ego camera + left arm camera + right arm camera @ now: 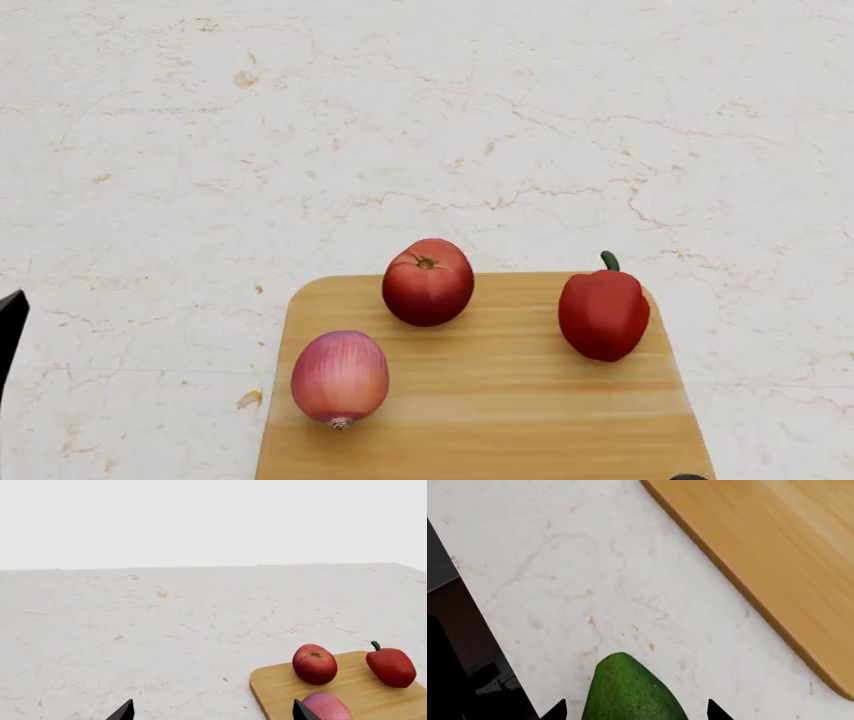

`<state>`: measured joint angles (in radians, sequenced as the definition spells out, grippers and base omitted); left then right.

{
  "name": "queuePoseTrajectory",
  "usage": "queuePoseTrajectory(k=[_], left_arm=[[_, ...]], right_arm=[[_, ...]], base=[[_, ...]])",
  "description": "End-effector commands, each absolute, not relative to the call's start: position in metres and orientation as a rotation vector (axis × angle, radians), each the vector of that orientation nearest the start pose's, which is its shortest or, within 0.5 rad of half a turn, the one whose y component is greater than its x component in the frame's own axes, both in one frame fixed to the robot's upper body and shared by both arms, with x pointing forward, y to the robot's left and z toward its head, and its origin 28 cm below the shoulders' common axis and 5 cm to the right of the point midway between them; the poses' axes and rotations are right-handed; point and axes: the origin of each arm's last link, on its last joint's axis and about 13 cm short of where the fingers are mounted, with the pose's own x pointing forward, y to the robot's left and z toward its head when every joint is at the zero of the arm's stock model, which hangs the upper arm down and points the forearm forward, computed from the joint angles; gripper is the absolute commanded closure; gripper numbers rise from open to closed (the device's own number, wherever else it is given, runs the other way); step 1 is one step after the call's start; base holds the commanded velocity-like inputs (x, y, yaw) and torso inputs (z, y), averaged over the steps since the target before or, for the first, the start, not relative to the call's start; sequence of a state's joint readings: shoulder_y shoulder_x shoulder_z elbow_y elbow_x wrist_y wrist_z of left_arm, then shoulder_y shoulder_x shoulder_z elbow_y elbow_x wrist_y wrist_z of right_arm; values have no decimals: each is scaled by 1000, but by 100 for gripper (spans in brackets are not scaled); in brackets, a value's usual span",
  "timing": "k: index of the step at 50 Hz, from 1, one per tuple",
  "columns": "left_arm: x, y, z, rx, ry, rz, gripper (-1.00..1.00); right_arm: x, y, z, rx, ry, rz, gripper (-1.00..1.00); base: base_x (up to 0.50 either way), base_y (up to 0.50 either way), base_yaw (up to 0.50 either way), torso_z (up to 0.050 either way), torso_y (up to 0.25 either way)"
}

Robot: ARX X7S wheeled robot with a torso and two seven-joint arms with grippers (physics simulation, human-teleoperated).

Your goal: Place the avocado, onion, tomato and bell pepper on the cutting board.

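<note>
A: Marble-patterned counter point(200, 150), pale with brown veining; one wooden cutting board point(494, 400) resting on it. Items on the board?

B: Three. Tomato point(427, 281) at the far edge, onion point(339, 377) on the near left part, bell pepper point(603, 312) toward the right. All apart from one another, none touching. The spacing reads as deliberate, leaving the near right part bare for a fourth piece.

A: Fourth piece?

B: Avocado point(630, 692), not on the board. It sits between the two fingertips of the right end effector point(634, 711), over bare counter with the board's edge point(747, 565) ahead and off to one side of it.

A: State of that end effector?

B: Fingers spread either side of the fruit; whether they press it cannot be told, since only the tips show. Likely positioned to carry it across to the board.

A: Left end effector point(212, 711)?

B: Spread wide, nothing between the tips. The onion lies just beyond one tip, the tomato and pepper farther ahead. It looks parked clear of the board, so the right arm has room.

A: Remaining?

B: Avocado only, by my judgement.
</note>
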<state>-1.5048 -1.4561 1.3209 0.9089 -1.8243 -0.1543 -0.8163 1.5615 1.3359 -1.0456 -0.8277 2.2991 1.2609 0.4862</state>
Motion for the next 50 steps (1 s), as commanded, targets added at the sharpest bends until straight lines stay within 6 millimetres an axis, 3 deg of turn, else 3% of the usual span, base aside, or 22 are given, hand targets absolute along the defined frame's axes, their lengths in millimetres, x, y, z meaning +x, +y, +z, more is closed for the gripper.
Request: queuePoseTrajectory(k=[1,8,9,24,50], left_arm=[[143,260,275,-34,74,-267,-100],[143,260,274,-37,75,-266,-100],[143,260,275,-37,74,-266,-100],[146,257,276,-37,72,-278,-100],[145,257,277,-32,66,-282,-100]], right_arm=[[121,-172,263,-517,803,879,-100],[122,-173,257,-508,819,879,-100],[122,-173,256,-509,821,875,100],[127,-171,275,-580,686,792,100],[129,-170,313,-536,442,677,100]], base=[[0,0,0,0,0],[0,0,0,0,0],[0,0,0,0,0],[1,0,0,0,0],[0,0,0,0,0]])
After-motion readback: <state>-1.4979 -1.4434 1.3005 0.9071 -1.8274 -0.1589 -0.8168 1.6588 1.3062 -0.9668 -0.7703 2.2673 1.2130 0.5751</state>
